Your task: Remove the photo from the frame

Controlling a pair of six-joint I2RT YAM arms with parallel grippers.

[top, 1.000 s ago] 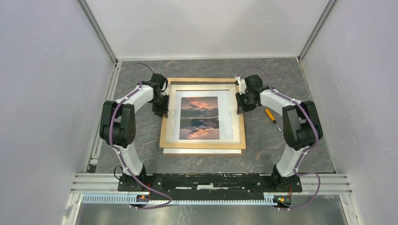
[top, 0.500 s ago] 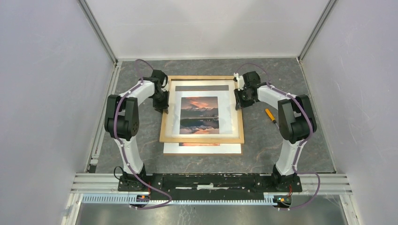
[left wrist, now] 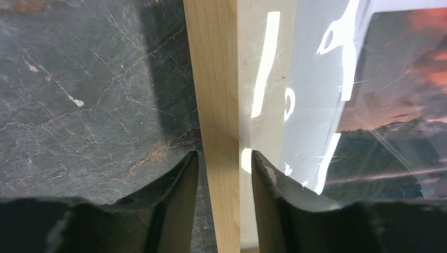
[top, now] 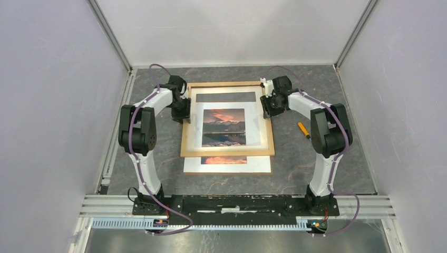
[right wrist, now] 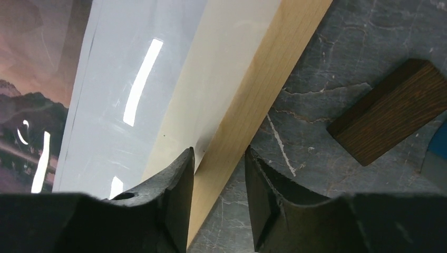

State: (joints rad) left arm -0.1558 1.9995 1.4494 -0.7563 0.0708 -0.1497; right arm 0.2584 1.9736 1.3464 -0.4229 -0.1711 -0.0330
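The light-wood frame [top: 226,153] lies between both grippers, glass side up. My left gripper [top: 183,113] is opening around its left rim [left wrist: 219,105]. My right gripper [top: 265,108] is opening around its right rim [right wrist: 269,89]. The photo [top: 226,164], white-bordered with an orange sunset, lies on the table under the frame. Its near strip sticks out past the frame's near rim. The rest shows through the glass in the left wrist view [left wrist: 400,95] and the right wrist view [right wrist: 31,79]. In the wrist views each gripper, left [left wrist: 225,154] and right [right wrist: 219,150], has one finger on each side of its rim.
An orange-handled screwdriver [top: 303,129] lies on the table right of the frame. A small brown block [right wrist: 387,118] lies just outside the right rim, with a blue object [right wrist: 435,153] beside it. Grey walls close in the table on three sides.
Both grippers have moved the frame toward the far wall. The photo has stayed on the table, and more of its near strip now shows below the frame.
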